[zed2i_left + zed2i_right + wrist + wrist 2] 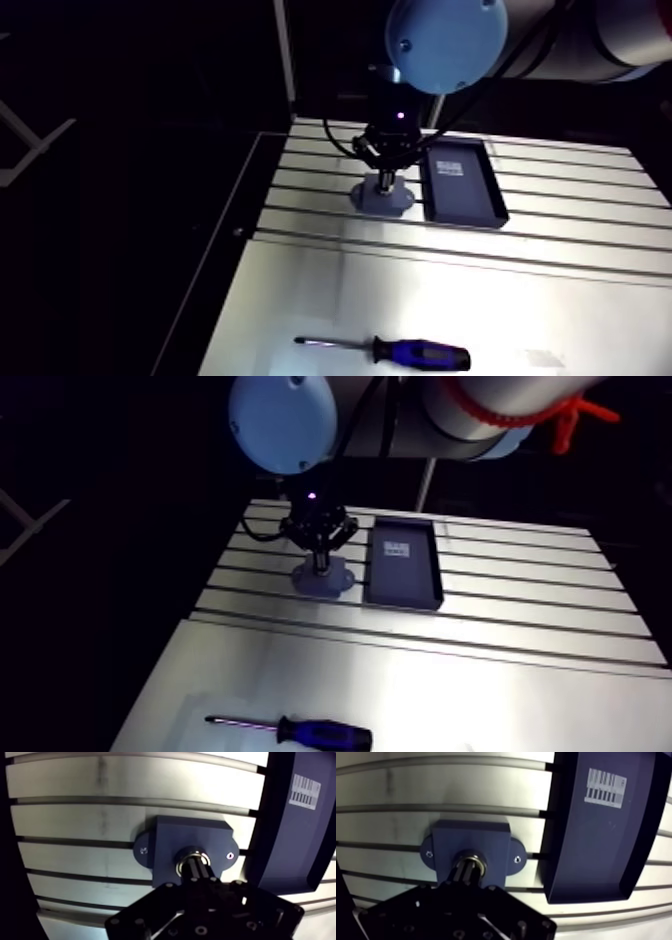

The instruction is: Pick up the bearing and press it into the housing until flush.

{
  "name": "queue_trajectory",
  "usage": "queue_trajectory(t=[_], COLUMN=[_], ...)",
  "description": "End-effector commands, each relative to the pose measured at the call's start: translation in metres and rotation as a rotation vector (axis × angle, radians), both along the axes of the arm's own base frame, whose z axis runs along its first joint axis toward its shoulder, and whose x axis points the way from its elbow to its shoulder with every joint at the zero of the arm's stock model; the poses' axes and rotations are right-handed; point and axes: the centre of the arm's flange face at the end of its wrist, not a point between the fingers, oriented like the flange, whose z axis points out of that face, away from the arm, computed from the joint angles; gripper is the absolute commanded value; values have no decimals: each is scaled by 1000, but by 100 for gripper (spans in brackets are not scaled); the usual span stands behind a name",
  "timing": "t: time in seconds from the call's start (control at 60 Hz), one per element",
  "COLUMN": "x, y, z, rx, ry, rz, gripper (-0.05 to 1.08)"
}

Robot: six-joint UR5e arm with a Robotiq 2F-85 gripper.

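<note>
Nearest, screwdriver (400, 350) low in the arm view. Mid-frame, gripper (197, 868) fingers pinched narrow, tips on the bearing (184, 854) in the housing (165, 837). Steel ring: likely stiff, slick, dense; grip outer rim. Tray (465, 190) just right, reaching farther.

Slotted aluminium worktop (560, 300), as I see it through my cameras. A blue-grey housing (165, 847) with two side lugs sits flat across the slots at the far end. Just beside it, not touching, lies a dark rectangular tray (462, 182) bearing a barcode label (606, 787). Well apart, near the front edge, a screwdriver (400, 350) with a blue-and-black handle lies on its side.
</note>
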Motion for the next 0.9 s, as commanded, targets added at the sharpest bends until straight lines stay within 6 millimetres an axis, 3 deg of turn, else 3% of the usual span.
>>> queue_trajectory(t=[0.017, 0.9], x=[0, 0], y=[0, 0], z=[-1, -6], rx=[-2, 3], ry=[-1, -10], rz=[-1, 1], gripper=[101, 101])
